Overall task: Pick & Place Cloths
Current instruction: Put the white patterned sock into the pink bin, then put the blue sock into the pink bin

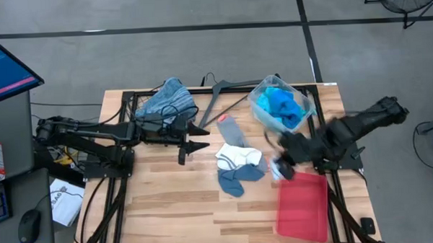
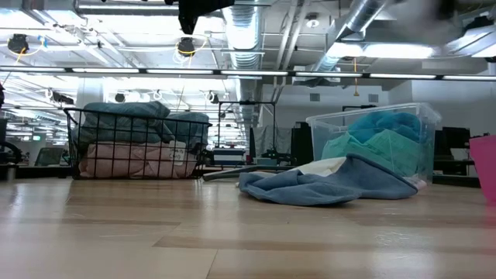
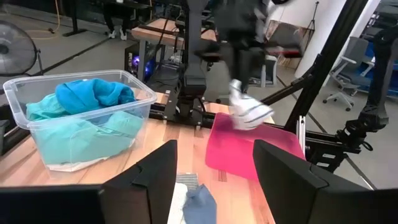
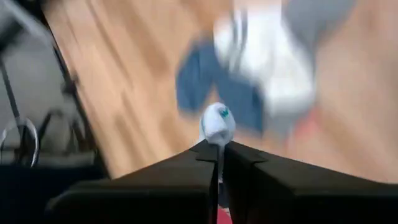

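Three cloths lie at mid-table: a grey one (image 1: 231, 130), a white striped one (image 1: 239, 158) and a blue one (image 1: 236, 181). More turquoise and blue cloths fill a clear bin (image 1: 281, 105), and others sit in a wire basket (image 1: 169, 101). My right gripper (image 1: 281, 166) is shut on a small white cloth (image 3: 249, 112) over the far end of the red tray (image 1: 302, 205). My left gripper (image 1: 202, 136) is open beside the basket, off the table and pointing toward the right arm, with nothing between its fingers. My right gripper pinches the small white cloth between its two fingertips, and a bunched end (image 4: 217, 124) bulges out just past them. The fingers slant down from above. The cloth hangs below them, clear of the table and above the red tray; how many layers are pinched does not show.
A grey hanger (image 1: 223, 92) lies at the far edge between the basket and the bin. In the low view the blue cloth (image 2: 325, 186) lies in front of the bin (image 2: 380, 143), the basket (image 2: 136, 143) stands to the left, and bare wood lies along the near edge.
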